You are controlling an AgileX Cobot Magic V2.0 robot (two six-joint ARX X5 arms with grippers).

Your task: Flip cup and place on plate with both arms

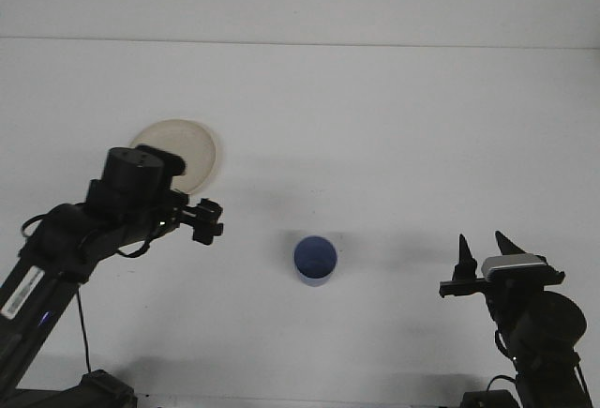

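Observation:
A blue cup (315,260) stands on the white table, near the middle front. Further back on the left lies a round beige plate (186,148), its lower left part hidden behind my left arm. The left gripper (208,222) hovers to the left of the cup and just in front of the plate, pointing right, open and empty. At the front right, well clear of the cup, the right gripper (484,250) rests open, fingertips pointing up, holding nothing.
The white table (394,127) runs back to a pale wall. The left arm's dark links (66,249) slant up from the front left corner. The right arm's base (534,324) sits at the front right.

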